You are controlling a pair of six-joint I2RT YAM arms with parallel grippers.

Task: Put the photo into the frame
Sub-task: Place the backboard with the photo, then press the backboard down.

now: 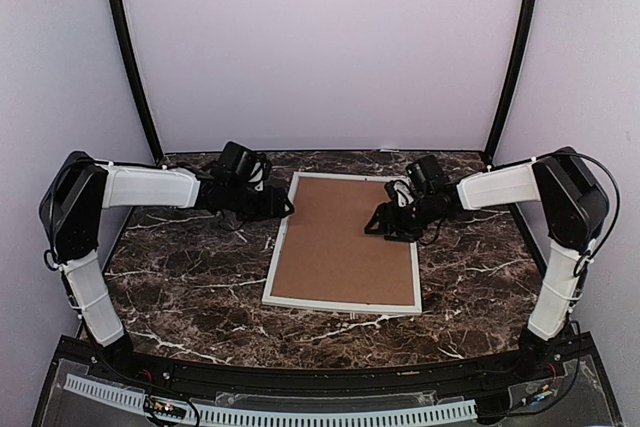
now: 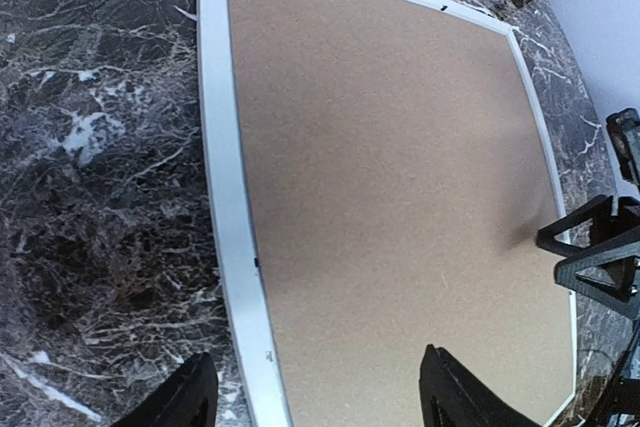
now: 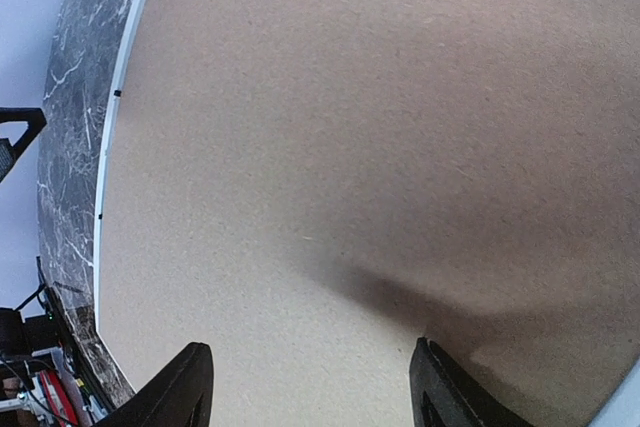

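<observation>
Beneath both grippers, the frame (image 1: 340, 305) lies flat on the dark marble tabletop (image 1: 190, 277), and a plain brown cardboard sheet (image 1: 345, 237) fills its opening from rail to rail. The left gripper (image 2: 318, 387) hangs with its jaws apart, empty, straddling the frame's left rail: one finger is over the tabletop and the other over the cardboard. The right gripper (image 3: 312, 377) is also spread and empty, low over the cardboard just inside the frame's right rail. Its shadow falls close under it, but I cannot tell whether it touches.

The photo appears in none of the views. It is not on the bare tabletop beside either gripper, nor in either one's jaws. It may already lie face-down beneath the cardboard, but the sheet hides anything under it, so this cannot be confirmed.

On that reading the task looks close to finished, with the backing seated and neither gripper carrying anything. What may remain is pressing the cardboard home or securing it.
</observation>
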